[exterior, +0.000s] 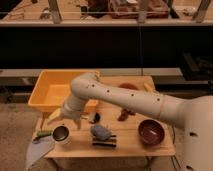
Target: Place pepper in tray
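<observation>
We are looking at a wooden table (130,145) with the white arm (125,100) reaching across it from the right. Its gripper (64,120) is hanging over the near left part of the table, just beyond a metal cup (61,134) and close to the near edge of the tray (50,95). Its fingers are standing spread, and we are seeing nothing between them. The pepper (44,133) is lying on the table just left of the cup, outside the tray. A blue-grey lump (101,132) is sitting right of the cup, and a dark-red bowl (151,132) is sitting further right.
</observation>
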You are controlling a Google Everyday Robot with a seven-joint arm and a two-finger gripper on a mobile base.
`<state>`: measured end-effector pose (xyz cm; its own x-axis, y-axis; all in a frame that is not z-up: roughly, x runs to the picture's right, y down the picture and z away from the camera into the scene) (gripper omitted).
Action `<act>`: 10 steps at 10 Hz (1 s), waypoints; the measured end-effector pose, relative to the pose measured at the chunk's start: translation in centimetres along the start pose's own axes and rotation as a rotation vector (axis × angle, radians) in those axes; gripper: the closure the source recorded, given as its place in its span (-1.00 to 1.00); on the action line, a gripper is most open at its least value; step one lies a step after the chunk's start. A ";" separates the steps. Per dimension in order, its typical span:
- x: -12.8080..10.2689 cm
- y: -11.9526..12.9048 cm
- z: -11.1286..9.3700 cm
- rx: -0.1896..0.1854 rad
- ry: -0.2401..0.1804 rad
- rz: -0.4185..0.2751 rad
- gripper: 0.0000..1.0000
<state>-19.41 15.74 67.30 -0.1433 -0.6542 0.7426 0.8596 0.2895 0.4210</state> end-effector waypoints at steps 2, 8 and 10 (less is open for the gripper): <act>0.0 0.0 0.0 0.000 0.000 0.000 -0.60; 2.8 -1.8 -3.4 -0.055 0.045 -0.241 -0.60; 4.8 -4.6 -5.9 -0.110 0.049 -0.459 -0.60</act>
<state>-21.13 7.10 65.87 -0.4997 -0.7300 0.4663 0.7598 -0.1109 0.6407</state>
